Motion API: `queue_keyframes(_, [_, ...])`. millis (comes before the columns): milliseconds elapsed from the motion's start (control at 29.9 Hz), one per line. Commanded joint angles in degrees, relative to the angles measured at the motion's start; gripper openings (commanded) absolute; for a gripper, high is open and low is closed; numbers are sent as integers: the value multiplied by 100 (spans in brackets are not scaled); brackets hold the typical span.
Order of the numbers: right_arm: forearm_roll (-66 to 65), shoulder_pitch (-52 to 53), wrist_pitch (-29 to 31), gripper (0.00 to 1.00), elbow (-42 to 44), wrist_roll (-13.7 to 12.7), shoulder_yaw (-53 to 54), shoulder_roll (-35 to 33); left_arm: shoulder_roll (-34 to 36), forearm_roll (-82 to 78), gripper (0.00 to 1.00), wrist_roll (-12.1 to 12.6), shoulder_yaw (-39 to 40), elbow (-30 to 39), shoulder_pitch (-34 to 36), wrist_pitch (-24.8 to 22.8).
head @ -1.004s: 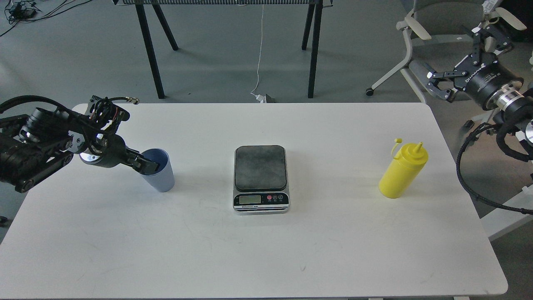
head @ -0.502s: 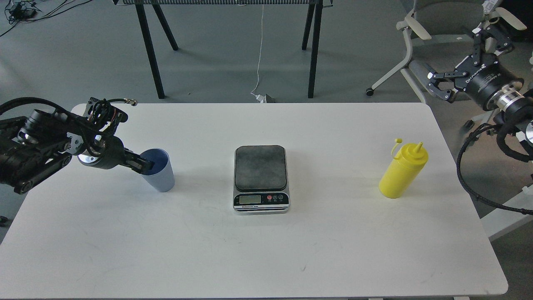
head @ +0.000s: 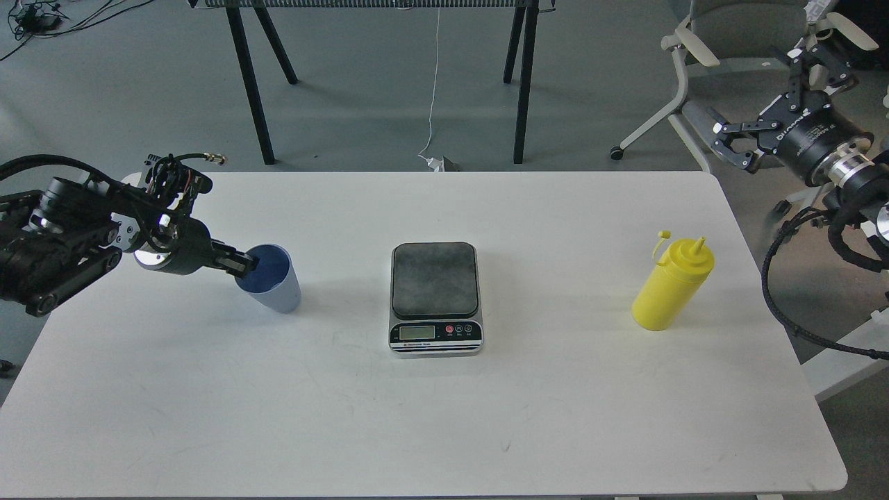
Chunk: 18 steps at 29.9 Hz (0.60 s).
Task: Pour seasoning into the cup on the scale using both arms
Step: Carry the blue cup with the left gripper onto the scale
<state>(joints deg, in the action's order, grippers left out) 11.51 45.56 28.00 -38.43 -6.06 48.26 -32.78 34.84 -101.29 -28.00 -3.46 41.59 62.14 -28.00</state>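
The left black claw gripper [head: 243, 264] clamps the rim of the tapered light blue plastic cup [head: 272, 279], tilted on the smooth white table [head: 430, 417]. The right black claw gripper [head: 764, 97] hangs spread apart, well away from the yellow squeeze bottle with pointed nozzle [head: 672, 285] and the flat, dark-platformed scale [head: 435, 297].

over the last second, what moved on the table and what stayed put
The left gripper, its fingers pinching the rim of the blue cup, has shifted the cup slightly right toward the scale and tipped it, so its mouth now faces the camera more. The right gripper, open beyond the table's far right corner, barely moved. The scale and the yellow squeeze bottle stayed where they were.
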Motion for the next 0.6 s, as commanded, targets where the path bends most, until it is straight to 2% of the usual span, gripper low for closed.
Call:
queue_keyframes(0, [1,-29,0,99,2,-1,0,0,23,12,0,0,3,16,262,0])
queue_keyframes(268, [1,-12,0,99,-7,-1,0,0,-117,608,0,0,29,279,1334,0])
queue_keyframes(402, [-8,41,0,99,2,-9,-9,-35,-696,821,0,0,21,306,1625,0])
queue_keyframes(569, [1,67,0,99,11,-9,-44,-352,-1470,821,0,0,-14,306,1608,0])
